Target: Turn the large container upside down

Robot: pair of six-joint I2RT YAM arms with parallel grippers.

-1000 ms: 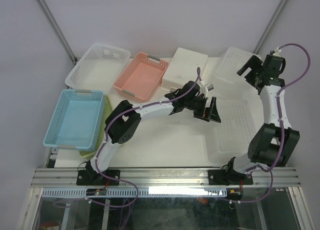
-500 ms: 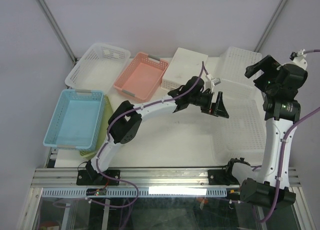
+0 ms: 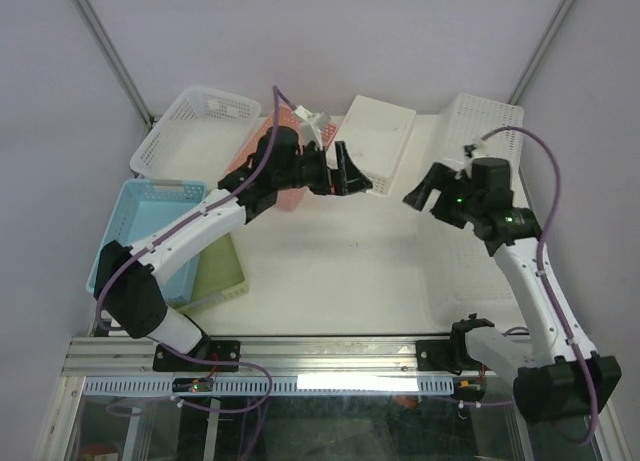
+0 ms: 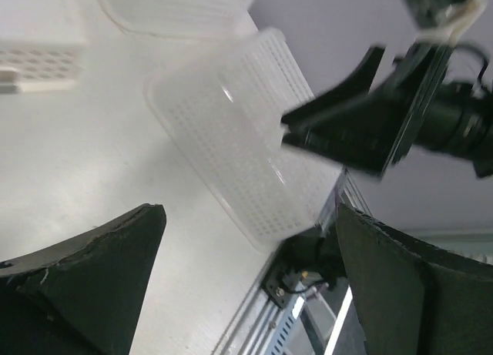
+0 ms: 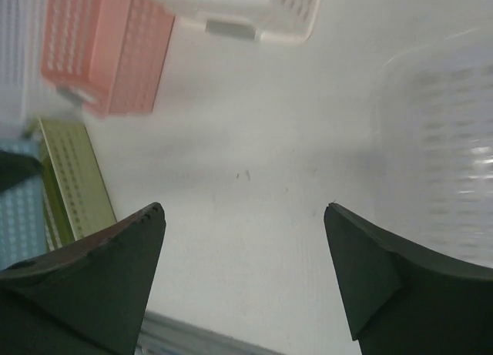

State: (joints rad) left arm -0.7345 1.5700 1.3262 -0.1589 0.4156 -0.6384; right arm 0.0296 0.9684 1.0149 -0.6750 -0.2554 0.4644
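the large clear perforated plastic container (image 4: 246,147) lies on the white table (image 3: 350,261) at its right side, near the front edge, held by neither arm; left gripper (image 4: 248,209) and right gripper (image 5: 243,207) hang above the table, fingers wide apart, empty

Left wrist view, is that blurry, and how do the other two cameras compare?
Left wrist view: smeared by motion, the clear perforated container and the right arm both soft-edged. Right wrist view: also soft, the pink basket fuzzy, pale glare on the clear perforated container at right. Top external view: sharp, evenly lit, faint shadows only.
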